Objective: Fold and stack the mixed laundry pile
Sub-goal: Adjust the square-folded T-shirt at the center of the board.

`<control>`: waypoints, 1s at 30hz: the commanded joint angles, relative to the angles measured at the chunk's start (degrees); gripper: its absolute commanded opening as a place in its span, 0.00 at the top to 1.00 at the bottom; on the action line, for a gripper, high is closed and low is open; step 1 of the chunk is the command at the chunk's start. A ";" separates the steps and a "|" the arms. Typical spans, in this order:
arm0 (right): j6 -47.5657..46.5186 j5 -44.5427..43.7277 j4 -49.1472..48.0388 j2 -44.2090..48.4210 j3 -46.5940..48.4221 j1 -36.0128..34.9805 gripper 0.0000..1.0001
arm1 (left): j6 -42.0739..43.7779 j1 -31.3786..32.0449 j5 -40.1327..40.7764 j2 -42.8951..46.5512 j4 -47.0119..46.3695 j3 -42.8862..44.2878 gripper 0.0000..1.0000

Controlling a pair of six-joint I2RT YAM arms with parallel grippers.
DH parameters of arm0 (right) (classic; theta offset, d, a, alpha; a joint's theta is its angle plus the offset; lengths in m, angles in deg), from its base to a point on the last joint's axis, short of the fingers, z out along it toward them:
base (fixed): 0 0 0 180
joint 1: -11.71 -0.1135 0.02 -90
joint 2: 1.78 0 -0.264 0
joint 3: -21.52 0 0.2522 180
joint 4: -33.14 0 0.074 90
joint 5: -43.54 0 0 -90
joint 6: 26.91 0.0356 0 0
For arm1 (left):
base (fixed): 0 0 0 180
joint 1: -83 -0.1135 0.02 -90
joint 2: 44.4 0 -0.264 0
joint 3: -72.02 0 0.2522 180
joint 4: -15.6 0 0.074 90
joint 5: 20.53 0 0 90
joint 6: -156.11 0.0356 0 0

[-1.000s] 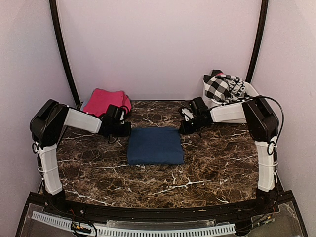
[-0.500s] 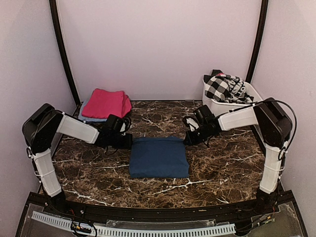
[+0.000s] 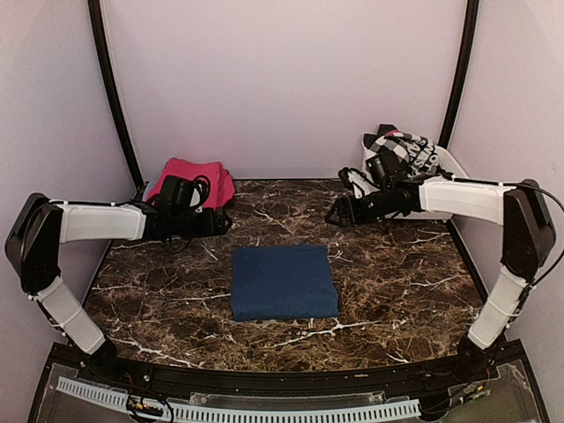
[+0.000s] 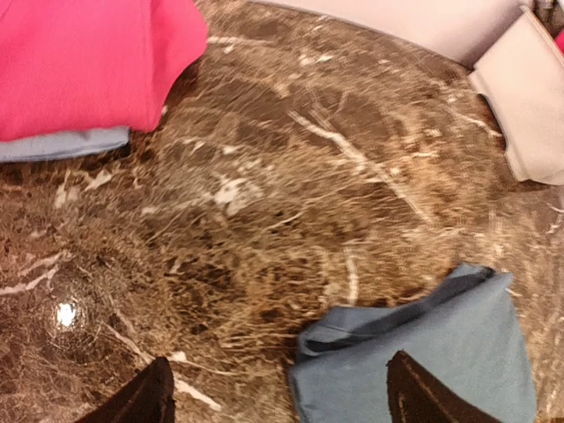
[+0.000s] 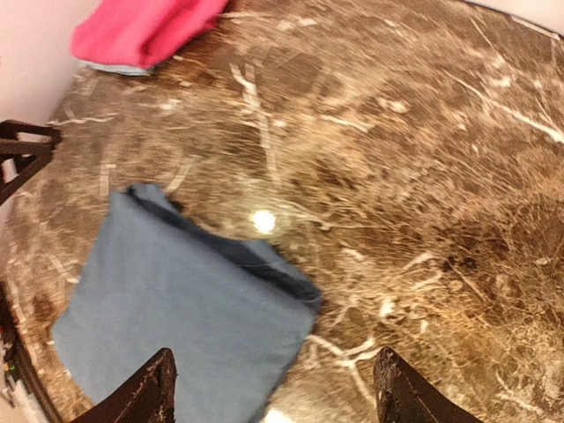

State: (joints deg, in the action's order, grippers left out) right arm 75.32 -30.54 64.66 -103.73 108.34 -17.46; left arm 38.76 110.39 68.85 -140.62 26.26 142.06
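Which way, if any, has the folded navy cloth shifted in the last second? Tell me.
Yes. The navy cloth has slid toward the table's near edge, away from the back wall, and slightly right.

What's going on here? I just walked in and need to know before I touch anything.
Two robot arms are working through laundry on a dark marble table. A navy-blue cloth lies folded square at the centre; the left gripper and right gripper hover open and empty on either side. A folded magenta-pink cloth sits on a light-blue piece at back left. A black-and-white checked garment lies bunched in a white plastic tub at back right.
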 commanded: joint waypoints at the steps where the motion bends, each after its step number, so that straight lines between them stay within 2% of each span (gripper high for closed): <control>1: 4.19 15.18 -1.76 11.50 -6.44 -1.55 0.25 | 1.03 3.63 -7.96 13.52 0.89 -4.59 0.13; 3: 8.99 20.73 -4.54 14.60 -10.72 -4.49 0.20 | 0.23 7.70 -12.29 17.00 -0.31 -7.51 0.11; 5: 13.82 23.79 -7.85 16.42 -14.39 -8.01 0.18 | -2.43 11.57 -18.21 18.94 -3.34 -10.75 0.02; 7: 19.14 26.98 -12.93 17.39 -18.74 -10.81 0.16 | -6.16 14.78 -23.33 20.02 -7.15 -13.78 0.01; 8: 21.82 28.86 -16.25 17.61 -20.78 -11.91 0.05 | -8.80 15.75 -25.47 20.40 -8.53 -15.50 0.01; 9: 24.70 30.38 -20.23 17.67 -22.46 -12.70 0.02 | -10.10 17.58 -26.40 20.52 -11.41 -16.24 0.01; 14: 34.91 34.21 -33.85 14.19 -27.18 -14.58 0.02 | -20.57 20.42 -32.74 16.91 -24.22 -20.83 0.01; 18: 41.20 35.26 -42.92 8.39 -27.66 -15.54 0.01 | -25.54 21.02 -34.28 10.93 -35.50 -22.76 0.01; 25: 48.32 35.82 -54.02 -2.83 -28.41 -15.72 0.02 | -31.30 20.71 -31.64 -0.88 -47.44 -25.53 0.01; 30: 44.70 33.48 -51.58 -8.16 -32.47 -12.93 0.02 | -33.67 16.59 -28.85 -5.77 -53.34 -30.57 0.01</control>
State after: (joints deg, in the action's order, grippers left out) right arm 120.67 3.88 15.24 -108.82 79.42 -32.47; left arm 8.38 130.22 37.55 -143.94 -19.15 115.74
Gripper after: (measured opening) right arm 0.981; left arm 0.989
